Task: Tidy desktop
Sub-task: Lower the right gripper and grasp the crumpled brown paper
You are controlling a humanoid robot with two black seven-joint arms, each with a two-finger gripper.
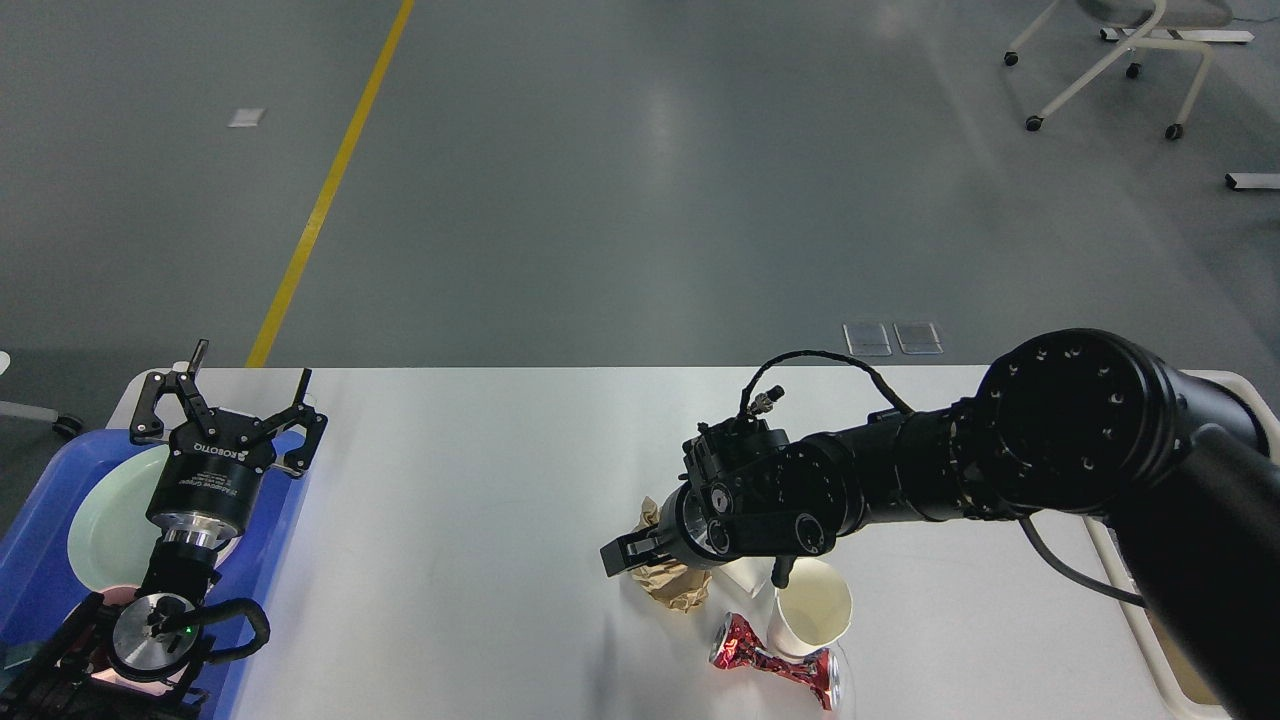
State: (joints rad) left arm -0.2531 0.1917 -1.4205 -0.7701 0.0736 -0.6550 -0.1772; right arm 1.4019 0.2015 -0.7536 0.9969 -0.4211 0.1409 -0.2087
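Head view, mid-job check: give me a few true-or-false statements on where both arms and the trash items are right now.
1. The right gripper is down at the crumpled brown paper. True.
2. The left gripper is shut on a cup. False: its fingers are spread open and hold nothing, above the blue tray.
3. The paper cup lies on the desktop beside the crushed red can. True.
4. The crushed red can is inside the cream bin. False: it lies on the desktop near its front edge.
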